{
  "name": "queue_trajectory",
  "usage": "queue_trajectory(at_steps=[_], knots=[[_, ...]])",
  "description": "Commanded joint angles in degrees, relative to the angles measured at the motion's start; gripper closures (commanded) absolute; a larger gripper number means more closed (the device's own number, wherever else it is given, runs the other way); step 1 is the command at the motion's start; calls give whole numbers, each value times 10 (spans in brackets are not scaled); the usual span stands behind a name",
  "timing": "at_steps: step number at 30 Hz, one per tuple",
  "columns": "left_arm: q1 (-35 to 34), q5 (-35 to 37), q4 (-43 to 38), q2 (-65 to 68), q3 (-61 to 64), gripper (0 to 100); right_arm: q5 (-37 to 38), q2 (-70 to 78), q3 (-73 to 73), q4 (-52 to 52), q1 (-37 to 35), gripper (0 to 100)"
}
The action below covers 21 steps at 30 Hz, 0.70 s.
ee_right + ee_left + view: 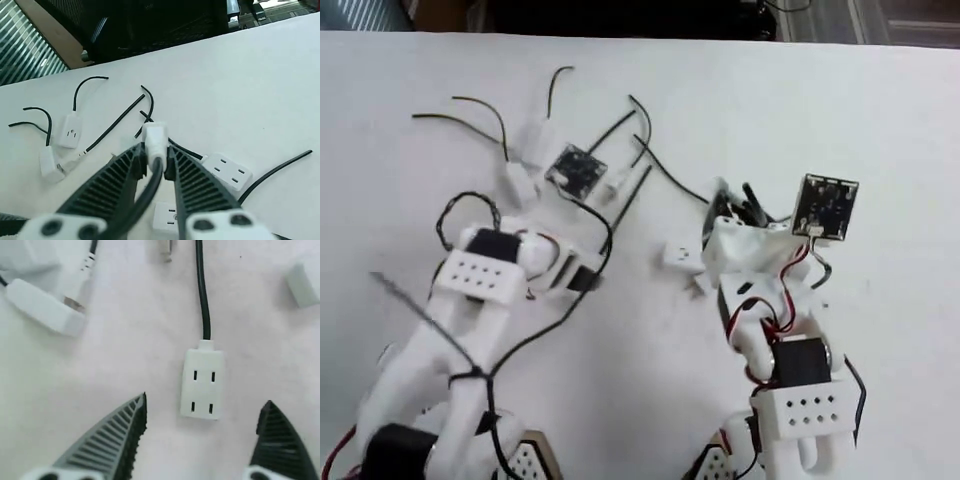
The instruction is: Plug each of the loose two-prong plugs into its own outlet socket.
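Short black cords (480,105) curl across the upper left of a white table (880,120), where two white socket blocks (520,182) lie close together beyond the left arm. A third socket (682,255) sits near the centre of the frame, just left of the right arm's wrist. Everything at hand is smooth white plastic on thin, round black cable, and the sockets are small rectangular blocks with paired slots in their faces. In the left wrist view, the left gripper (206,407) hangs over a two-outlet cube socket (202,385) whose cord runs straight away from it. Its ribbed, wedge-shaped fingers (120,440), one grey and one black, stand wide apart to either side of the block's near end and touch nothing. A loose white plug body (42,307) lies well off to one side. The right gripper (155,152) is clamped on a white two-prong plug (154,135), held above the table. Its ribbed black fingers press both flanks, and the plug's black lead trails back between them. The prongs cannot be made out. A slotted flat socket (227,170) lies on the table just beside those fingers.
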Motion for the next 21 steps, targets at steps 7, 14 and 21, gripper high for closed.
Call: queue_trajectory(at_steps=[7,14,21], knots=[[-175,10,85,-160,24,631,115,-3,-2,37,-131,980],[-287,11,26,-285,163,631,174,56,-5,39,-240,981],[-327,65,-17,-396,279,631,184,244,-71,-20,-300,981]])
